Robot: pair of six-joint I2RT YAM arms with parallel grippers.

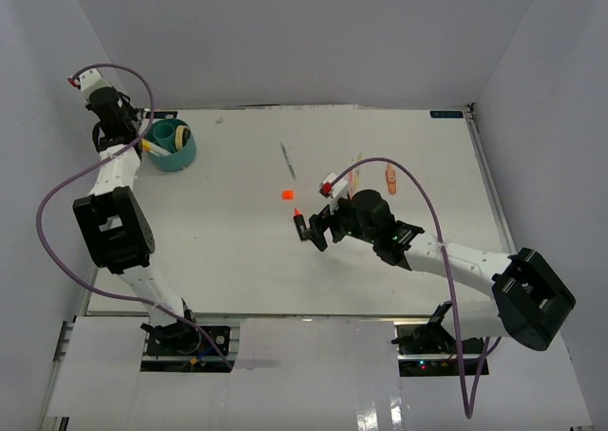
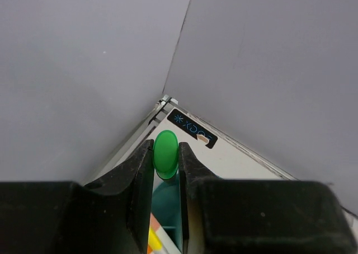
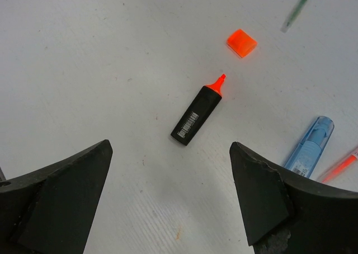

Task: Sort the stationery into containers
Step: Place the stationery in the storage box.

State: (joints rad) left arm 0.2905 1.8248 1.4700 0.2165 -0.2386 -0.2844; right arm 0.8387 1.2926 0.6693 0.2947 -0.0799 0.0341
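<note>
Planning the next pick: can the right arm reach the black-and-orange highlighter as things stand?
Probably yes. The right gripper hangs open directly above the highlighter, with nothing between them; the orange cap lies apart, beyond its tip.

Noted at far corner of white worktop (image 2: 240, 161): small black rectangular sticker (image 2: 192, 128) with pale blue star-like mark, then letters; "XDO" made out, last character unclear. Same sticker too small to be read in top view. White barcode label (image 3: 188, 126) carried on black-bodied orange-tipped highlighter (image 3: 204, 104); digits not legible. Print on translucent blue pen (image 3: 309, 146) not legible.
</note>
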